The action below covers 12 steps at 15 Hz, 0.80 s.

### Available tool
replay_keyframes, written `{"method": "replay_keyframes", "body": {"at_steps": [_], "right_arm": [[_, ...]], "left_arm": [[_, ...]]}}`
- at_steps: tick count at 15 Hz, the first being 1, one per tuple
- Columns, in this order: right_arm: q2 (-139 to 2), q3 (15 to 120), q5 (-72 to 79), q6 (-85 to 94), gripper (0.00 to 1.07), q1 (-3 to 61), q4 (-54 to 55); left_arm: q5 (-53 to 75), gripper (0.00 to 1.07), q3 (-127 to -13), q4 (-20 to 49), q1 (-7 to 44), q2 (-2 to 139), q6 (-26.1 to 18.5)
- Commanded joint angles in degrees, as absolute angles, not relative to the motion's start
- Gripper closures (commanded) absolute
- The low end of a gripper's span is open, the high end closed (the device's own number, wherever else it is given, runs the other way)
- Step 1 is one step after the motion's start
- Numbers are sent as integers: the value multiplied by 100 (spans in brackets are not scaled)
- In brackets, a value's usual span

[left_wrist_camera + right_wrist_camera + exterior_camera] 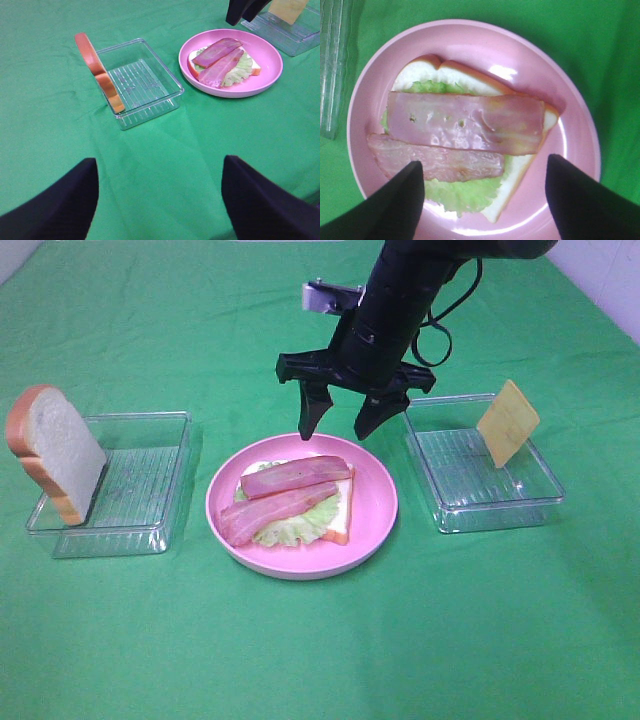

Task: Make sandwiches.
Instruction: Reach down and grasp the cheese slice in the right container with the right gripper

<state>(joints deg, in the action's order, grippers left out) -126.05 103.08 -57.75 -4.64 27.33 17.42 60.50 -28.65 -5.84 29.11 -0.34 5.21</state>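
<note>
The part-built sandwich [297, 502] is recorded at the centre of the exterior frame, on the pink plate [378, 502]. One bread slice [343, 512] is laid at the bottom, a lettuce leaf [290, 530] is spread over it, and two bacon strips [292, 478] are laid side by side on top, as is confirmed close up in the right wrist view. No cheese and no top slice are seen on the stack. The cheese slice [507, 422] is found leaning against the right wall of the clear tray [500, 502] at the right of the frame. The second bread slice [55, 450] is propped upright at the left end of the clear tray [150, 502] at the left of the frame. The right arm's fingers [314, 408] are held above the far rim of the plate; they are spread wide, nothing is pinched between them and the bacon is not touched. The left arm's fingers [60, 205], seen only in the left wrist view, are likewise spread and empty over bare green counter [320, 650], well apart from the plate. Progress is judged at roughly the midpoint: base, lettuce and bacon are placed, while cheese and closing slice are not yet added. The cheese is judged the likely next item.
</note>
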Motion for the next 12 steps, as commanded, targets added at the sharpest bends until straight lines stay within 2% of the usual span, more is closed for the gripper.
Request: {"method": "replay_keyframes", "body": {"at_steps": [1, 5, 12], "right_arm": [[-12267, 10296, -5942, -498, 41, 2716, 1249], [-11814, 10296, -6188, -527, 41, 2636, 533], [-11631, 10296, -6566, -481, 41, 1427, 407]], "left_arm": [[5993, 39, -2859, -602, 2928, -80, 539], [5993, 39, -2859, -602, 2928, -80, 539], [5993, 39, -2859, -602, 2928, -80, 539]]}}
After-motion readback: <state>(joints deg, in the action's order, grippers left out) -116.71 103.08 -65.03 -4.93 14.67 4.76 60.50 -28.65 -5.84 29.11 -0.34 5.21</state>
